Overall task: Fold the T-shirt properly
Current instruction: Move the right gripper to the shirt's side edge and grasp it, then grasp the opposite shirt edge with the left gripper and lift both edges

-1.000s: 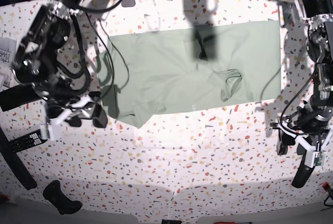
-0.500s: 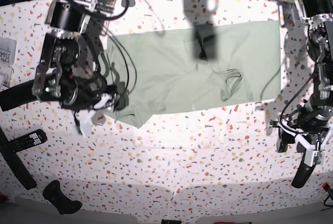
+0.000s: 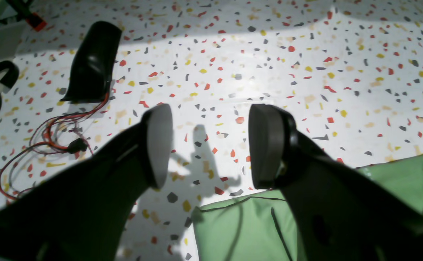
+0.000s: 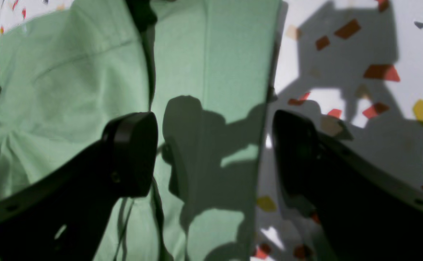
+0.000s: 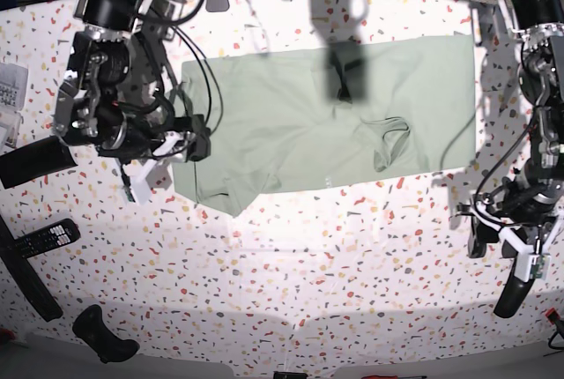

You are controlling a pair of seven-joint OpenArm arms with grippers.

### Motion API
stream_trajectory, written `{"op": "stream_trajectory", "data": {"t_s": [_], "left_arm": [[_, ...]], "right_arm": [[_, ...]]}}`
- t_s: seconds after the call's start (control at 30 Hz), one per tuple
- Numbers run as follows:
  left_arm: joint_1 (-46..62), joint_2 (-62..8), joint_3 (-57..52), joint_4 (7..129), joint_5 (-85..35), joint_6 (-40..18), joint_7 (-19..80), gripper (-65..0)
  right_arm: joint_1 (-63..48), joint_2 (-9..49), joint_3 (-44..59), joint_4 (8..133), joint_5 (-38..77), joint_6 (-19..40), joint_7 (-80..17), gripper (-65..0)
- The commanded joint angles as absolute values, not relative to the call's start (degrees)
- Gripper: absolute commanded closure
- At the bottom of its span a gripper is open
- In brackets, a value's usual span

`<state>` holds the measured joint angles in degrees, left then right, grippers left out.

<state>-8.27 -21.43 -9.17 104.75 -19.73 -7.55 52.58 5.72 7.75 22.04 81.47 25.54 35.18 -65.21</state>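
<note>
Now | T-shirt edge beneath right end effector | fingers apart

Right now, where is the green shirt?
In the base view the shirt lies spread flat on the speckled table, toward the far side. The right hand is at its left edge, open, and the left hand is off past its right corner.

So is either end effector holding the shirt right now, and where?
Neither. The right end effector is open over the shirt's edge; the left end effector is open over the bare table.
</note>
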Motion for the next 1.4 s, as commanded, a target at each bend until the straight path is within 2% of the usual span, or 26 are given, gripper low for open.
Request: {"op": "stream_trajectory", "data": {"t_s": [0.0, 0.23, 0.4, 0.57, 0.97, 1.0, 1.07, 1.2, 1.23, 1.37], "left_arm": [[-9.5, -21.9, -9.6, 105.8, -20.1, -7.3, 51.2, -30.7], [-9.5, -21.9, -9.5, 105.8, -20.1, -7.3, 51.2, -30.7], [-9.5, -21.9, -9.5, 105.8, -20.1, -7.3, 52.5, -30.7], [-9.0, -22.0, -9.6, 105.8, -20.0, -7.4, 58.7, -30.7], [6.1, -22.0, -9.6, 105.9, -20.0, -9.1, 57.8, -30.7], [7.5, -21.9, -9.6, 105.9, -20.0, -9.1, 56.8, -30.7], [10.3, -21.9, -9.5, 105.9, -20.1, -9.1, 54.1, -30.7], [14.5, -21.9, -9.5, 105.8, -20.0, -9.1, 49.7, -30.7], [15.0, -21.8, -9.5, 105.8, -20.0, -9.3, 49.1, -30.7], [15.2, -21.7, -9.0, 105.8, -20.0, -9.2, 48.9, -30.7]], "right_arm": [[6.6, 8.1, 22.9, 82.3, 26.1, 34.5, -64.8, -47.0], [3.9, 3.9, 22.5, 82.3, 33.2, 36.3, -64.8, -47.0], [3.1, 2.4, 14.8, 82.3, 33.6, 37.2, -64.8, -47.0], [3.1, 2.4, 8.4, 82.3, 33.6, 36.5, -64.8, -47.0], [3.0, 2.5, 8.0, 82.3, 29.9, 34.5, -64.8, -46.0], [3.0, 2.5, 8.0, 82.3, 30.0, 34.5, -64.8, -43.6], [3.0, 2.5, 8.0, 82.3, 30.0, 34.5, -64.8, -34.9], [3.0, 2.5, 8.0, 82.3, 30.0, 34.5, -64.8, -5.1], [3.1, 2.5, 8.0, 82.3, 30.0, 34.5, -64.8, 0.0], [4.1, 2.6, 8.0, 82.3, 30.0, 35.3, -64.8, 0.0]]}}
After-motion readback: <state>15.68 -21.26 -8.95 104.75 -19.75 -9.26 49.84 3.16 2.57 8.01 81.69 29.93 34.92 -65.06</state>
